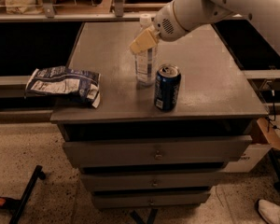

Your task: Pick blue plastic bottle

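The blue plastic bottle [145, 66] is a clear, tall bottle with a white cap. It stands upright near the middle of the grey cabinet top [210, 73]. My gripper [142, 42] comes in from the upper right on the white arm and sits at the bottle's upper part, just under the cap, covering its neck. The bottle's base rests on the top. A shorter dark blue drink can [167, 87] with a silver top stands just to the right of and in front of the bottle.
A crumpled blue and white chip bag [64, 84] lies at the cabinet's front left corner. Drawers [155, 153] are below the top. A dark gap and shelves lie behind. A black stand leg [27, 192] lies on the floor at the left.
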`<state>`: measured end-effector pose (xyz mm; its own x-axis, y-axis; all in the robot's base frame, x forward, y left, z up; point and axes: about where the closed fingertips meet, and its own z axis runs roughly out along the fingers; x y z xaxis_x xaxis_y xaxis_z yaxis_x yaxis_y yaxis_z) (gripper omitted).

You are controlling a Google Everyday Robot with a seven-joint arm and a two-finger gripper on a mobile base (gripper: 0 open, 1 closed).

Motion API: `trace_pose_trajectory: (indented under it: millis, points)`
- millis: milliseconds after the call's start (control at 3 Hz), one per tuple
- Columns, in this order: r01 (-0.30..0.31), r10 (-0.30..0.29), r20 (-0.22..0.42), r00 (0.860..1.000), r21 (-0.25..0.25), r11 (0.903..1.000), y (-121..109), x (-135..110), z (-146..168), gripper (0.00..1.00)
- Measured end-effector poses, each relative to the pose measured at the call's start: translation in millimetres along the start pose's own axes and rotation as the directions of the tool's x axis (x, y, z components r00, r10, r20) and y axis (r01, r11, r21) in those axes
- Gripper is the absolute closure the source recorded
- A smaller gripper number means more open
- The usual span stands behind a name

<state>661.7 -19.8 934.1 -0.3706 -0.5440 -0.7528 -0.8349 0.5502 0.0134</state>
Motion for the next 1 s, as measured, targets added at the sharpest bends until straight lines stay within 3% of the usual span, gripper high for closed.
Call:
trace_pose_trajectory:
  millis: [333,667,1000]
  points:
    - [-0.002,0.001,0.017,1.0,0.023,0.9997,-6,-12,-18,0.87]
    - [0.01,-0.012,0.066,0.998,0.037,0.9993,-10,-31,-49,1.0]
    - [0.011,-0.013,0.07,0.997,0.038,0.9992,-10,-33,-50,1.0]
